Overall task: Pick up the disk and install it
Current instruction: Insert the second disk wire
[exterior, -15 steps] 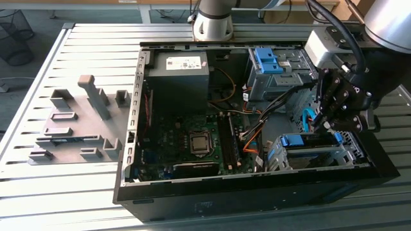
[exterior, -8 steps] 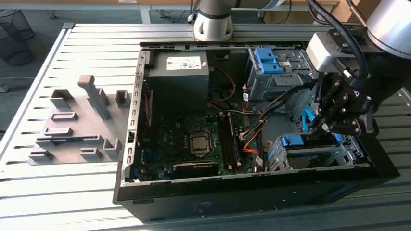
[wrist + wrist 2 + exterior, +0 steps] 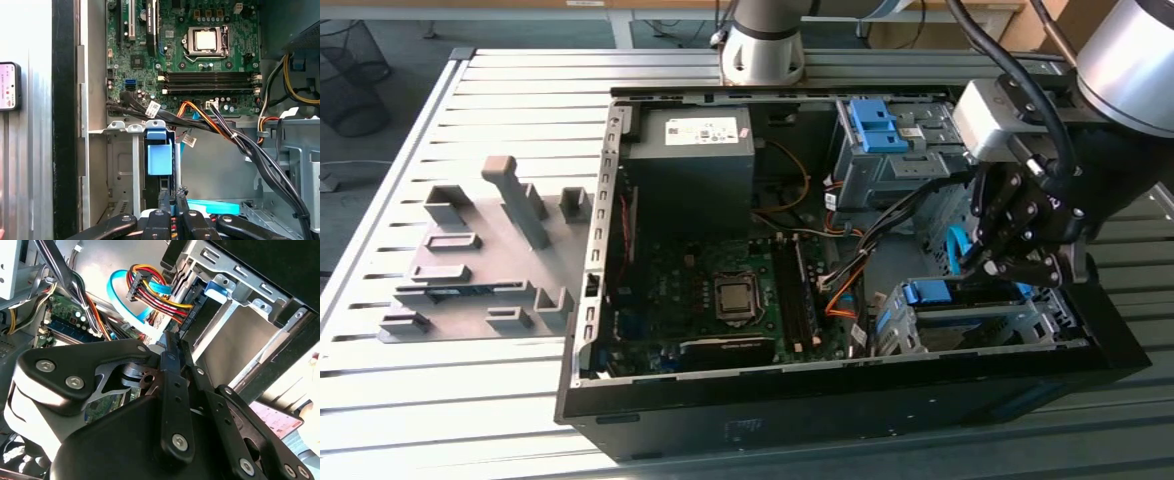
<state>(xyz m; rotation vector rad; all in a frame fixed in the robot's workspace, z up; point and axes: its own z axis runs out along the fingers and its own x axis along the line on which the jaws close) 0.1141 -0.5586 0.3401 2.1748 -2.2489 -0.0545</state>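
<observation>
My fingers (image 3: 172, 347) are pressed together over the disk (image 3: 974, 315), which already sits in the drive cage (image 3: 907, 325) at the computer case's (image 3: 854, 400) front corner, probably to push it fully home.

"NVIDIA QUADRO" on the graphics card's edge; power supply (image 3: 691, 150) sticker print unreadable (white label).

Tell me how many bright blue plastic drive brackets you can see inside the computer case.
2 in the exterior view: one blue bracket in the upper drive cage beside the power supply, another atop the lower cage under the gripper. Others may be hidden.
</observation>
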